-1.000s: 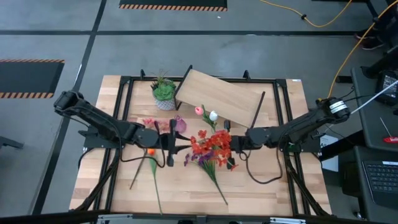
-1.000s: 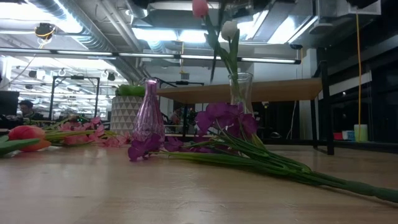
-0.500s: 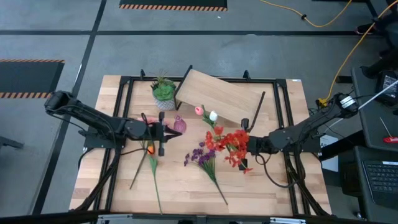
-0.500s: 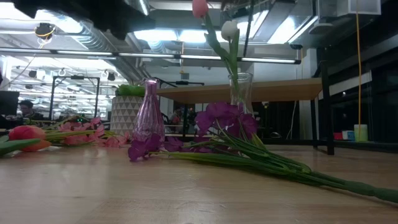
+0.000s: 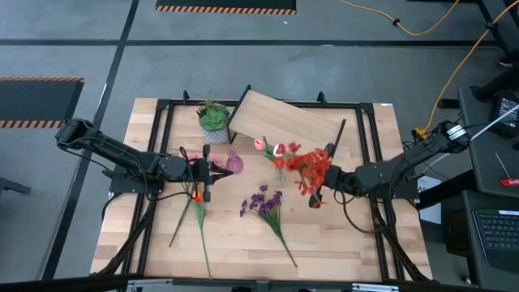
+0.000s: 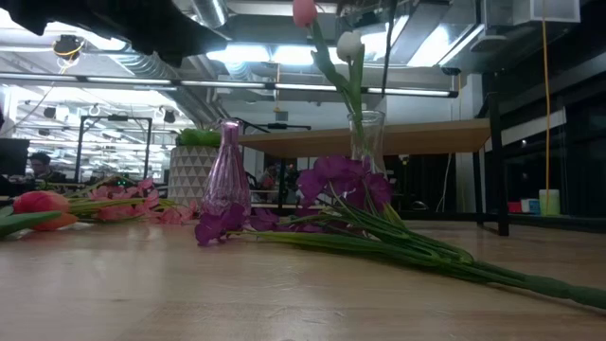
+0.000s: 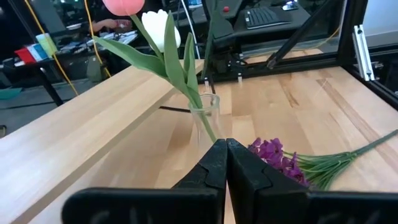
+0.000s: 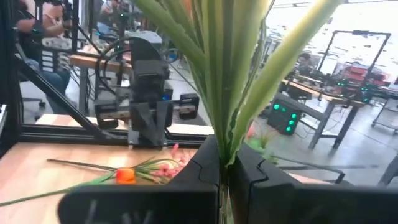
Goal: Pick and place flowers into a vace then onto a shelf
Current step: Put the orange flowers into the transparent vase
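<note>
Table (image 5: 349, 243) front open; right hand (image 5: 323, 180) clamps red flowers (image 5: 304, 166); left hand (image 5: 212, 169) closed, apparently empty.

So the high cam sits way above, looking straight down on the whole table (image 5: 243, 243) and both arms. The low cam is right at tabletop level, super close to the purple flowers (image 6: 336, 185), staring across into the room behind. The left wrist cam peers past its own fingers (image 7: 214, 163) toward the glass vase (image 7: 204, 121) with tulips, which the low cam catches too. The right wrist cam looks through green stems (image 8: 227, 81) at the other arm.
</note>
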Controlling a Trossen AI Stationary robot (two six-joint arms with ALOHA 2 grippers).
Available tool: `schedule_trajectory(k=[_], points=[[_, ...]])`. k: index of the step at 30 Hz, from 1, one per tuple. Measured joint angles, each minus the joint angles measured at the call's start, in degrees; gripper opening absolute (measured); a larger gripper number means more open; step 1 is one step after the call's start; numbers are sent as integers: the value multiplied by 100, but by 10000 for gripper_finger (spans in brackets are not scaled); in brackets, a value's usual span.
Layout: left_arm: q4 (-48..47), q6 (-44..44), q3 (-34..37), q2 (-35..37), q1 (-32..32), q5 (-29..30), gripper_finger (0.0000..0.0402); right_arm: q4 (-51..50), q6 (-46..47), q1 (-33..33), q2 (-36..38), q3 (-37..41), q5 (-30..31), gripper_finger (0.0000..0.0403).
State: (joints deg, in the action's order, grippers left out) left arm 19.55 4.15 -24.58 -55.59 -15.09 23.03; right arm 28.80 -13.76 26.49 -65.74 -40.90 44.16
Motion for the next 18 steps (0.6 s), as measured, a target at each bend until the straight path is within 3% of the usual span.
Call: schedule_trajectory(k=[6, 18], points=[[0, -95, 0, -4, 0, 0, 1, 559, 177, -351, 527, 788, -935, 6], [39, -101, 0, -7, 0, 144, 4, 1874, 313, -928, 464, 1601, -1847, 6]])
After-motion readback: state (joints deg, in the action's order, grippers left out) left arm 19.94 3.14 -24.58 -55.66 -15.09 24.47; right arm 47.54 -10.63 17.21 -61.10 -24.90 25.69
